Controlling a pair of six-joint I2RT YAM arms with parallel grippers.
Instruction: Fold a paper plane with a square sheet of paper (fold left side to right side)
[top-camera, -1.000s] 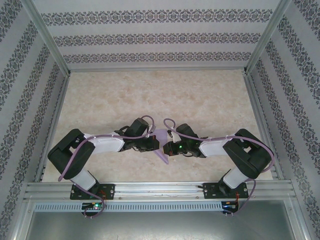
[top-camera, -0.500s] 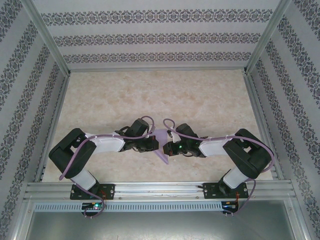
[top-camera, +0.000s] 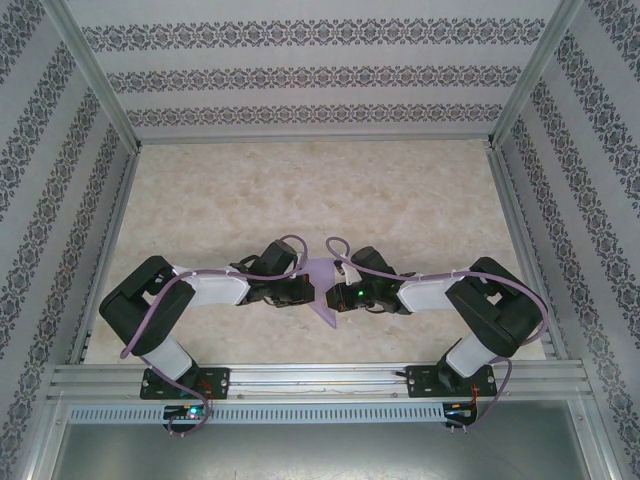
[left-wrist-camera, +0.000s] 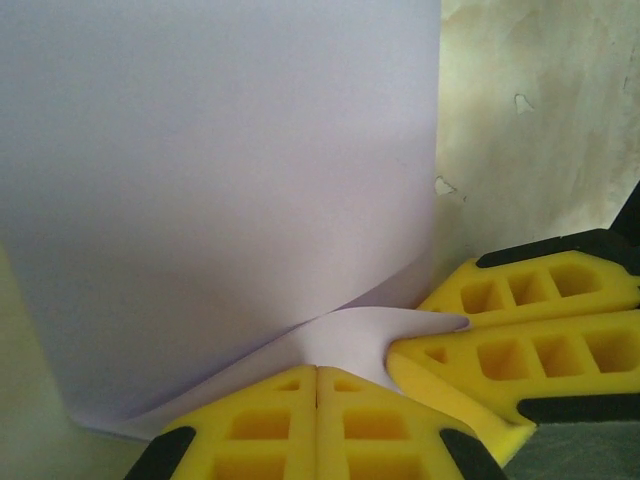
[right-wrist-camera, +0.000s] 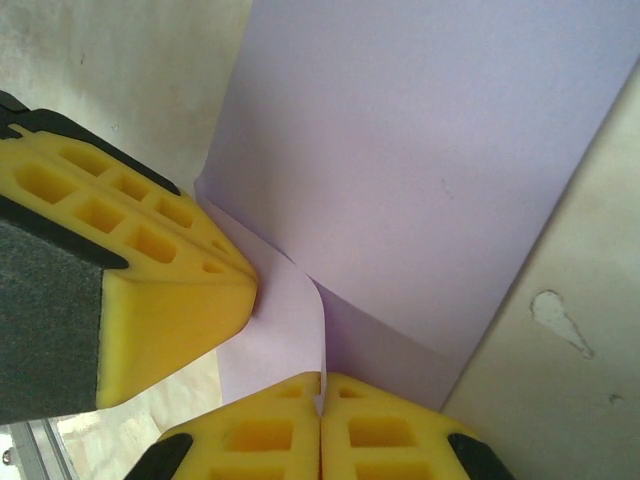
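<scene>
Marbled table (top-camera: 300, 190) is seen from above. Left arm (top-camera: 210, 288) and right arm (top-camera: 430, 295) are bent inward, wrists meeting over its near middle. Square sheet of paper (top-camera: 321, 272) is laid on the table between the two wrists, near the front edge and mostly covered by them. One pointed corner is seen toward the bases. In the wrist views the sheet is mostly flat, with one curled flap raised at its edge. Left jaws: pressed together, pressing down on that flap. Right jaws: pressed together, pinching the same flap just beside the left.
</scene>
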